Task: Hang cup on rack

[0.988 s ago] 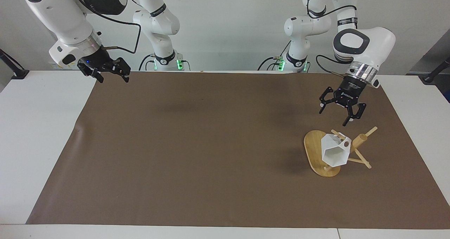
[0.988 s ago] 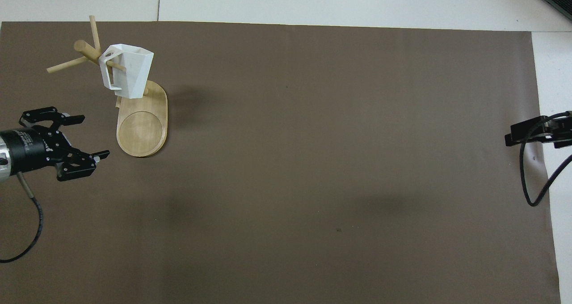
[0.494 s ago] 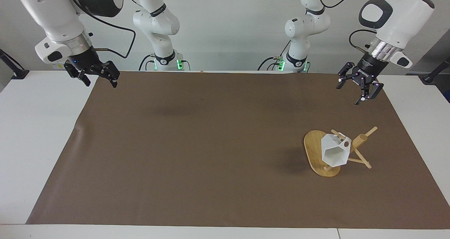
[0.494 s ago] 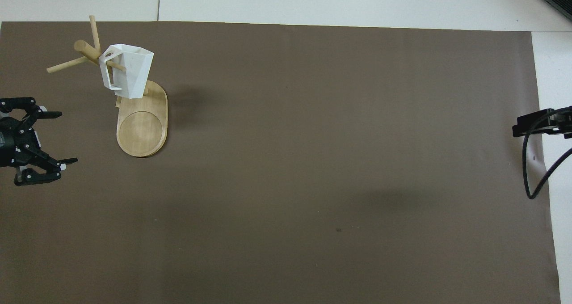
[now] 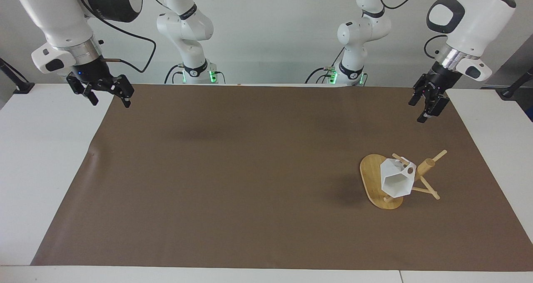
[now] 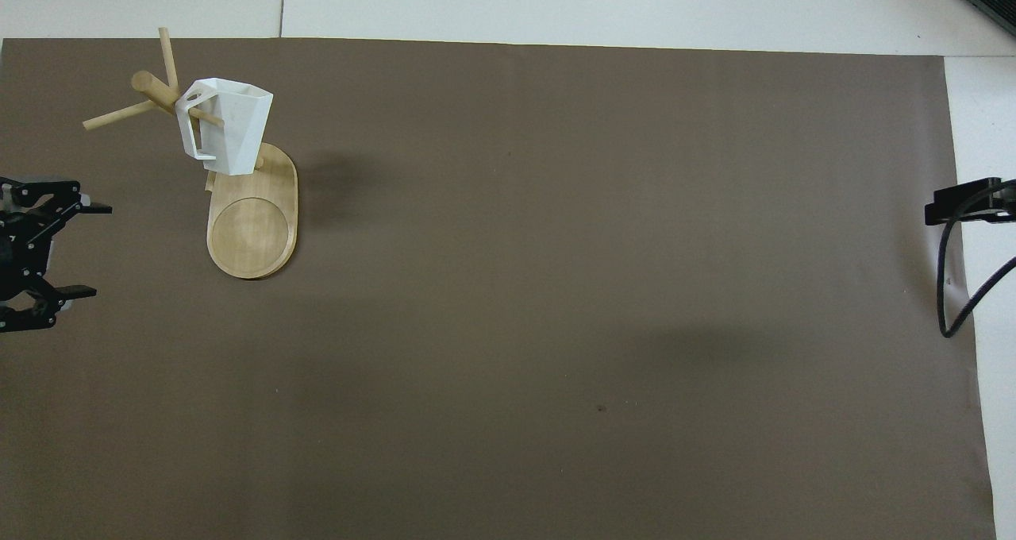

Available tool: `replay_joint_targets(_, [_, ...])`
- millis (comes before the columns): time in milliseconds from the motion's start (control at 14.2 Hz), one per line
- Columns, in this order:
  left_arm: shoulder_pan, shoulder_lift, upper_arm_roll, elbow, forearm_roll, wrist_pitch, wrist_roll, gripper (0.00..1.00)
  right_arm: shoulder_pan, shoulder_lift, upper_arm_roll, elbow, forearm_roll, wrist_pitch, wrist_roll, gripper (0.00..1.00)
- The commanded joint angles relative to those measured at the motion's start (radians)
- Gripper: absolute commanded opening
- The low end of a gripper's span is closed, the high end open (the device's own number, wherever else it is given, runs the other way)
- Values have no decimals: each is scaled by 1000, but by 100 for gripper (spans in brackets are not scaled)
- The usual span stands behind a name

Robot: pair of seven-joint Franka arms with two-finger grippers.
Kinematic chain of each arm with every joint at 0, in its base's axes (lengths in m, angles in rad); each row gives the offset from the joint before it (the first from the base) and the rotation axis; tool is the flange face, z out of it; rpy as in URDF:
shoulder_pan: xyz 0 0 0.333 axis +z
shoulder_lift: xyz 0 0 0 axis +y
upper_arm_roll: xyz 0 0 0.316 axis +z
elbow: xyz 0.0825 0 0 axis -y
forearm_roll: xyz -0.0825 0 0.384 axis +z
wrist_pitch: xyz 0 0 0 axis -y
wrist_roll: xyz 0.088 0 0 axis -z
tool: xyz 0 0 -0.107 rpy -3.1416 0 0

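Facing the robots, the cup (image 5: 396,182) hangs by its handle on a peg of the rack (image 5: 377,182), toward the left arm's end of the brown mat (image 5: 233,170). Both grippers hover empty over the mat's two ends: left gripper (image 5: 429,108), right gripper (image 5: 109,101) spread wide. Overhead, the left gripper (image 6: 86,249) also gapes wide; the cup (image 6: 230,131) hangs free.

Cup (image 5: 396,182) on rack (image 5: 372,179) peg, hands apart.
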Motion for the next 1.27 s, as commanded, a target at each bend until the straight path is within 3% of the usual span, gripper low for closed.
replay_joint_targets(0, [39, 10, -6, 22, 56, -36, 187, 100, 8, -8, -9, -9, -15, 18, 41, 100])
replay_joint_targets(141, [47, 9, -6, 23, 65, -47, 297, 100, 10, -12, -7, -9, -6, 18, 75, 100])
replay_joint_targets(565, [53, 9, -1, 40, 66, 4, 296, 100, 14, -19, -6, -4, 31, 10, 79, 100])
replay_joint_targets(706, [4, 38, 12, 86, 78, -34, 306, 100, 31, -27, -21, -4, 82, 4, 78, 100])
replay_joint_targets(847, [-83, 71, 72, 167, 172, -99, 338, 100, 66, -30, -61, -4, 82, 4, 78, 100])
replay_joint_targets(1200, [-148, 137, 94, 287, 190, -172, 631, 100, 66, -33, -67, -6, 77, 3, 67, 100])
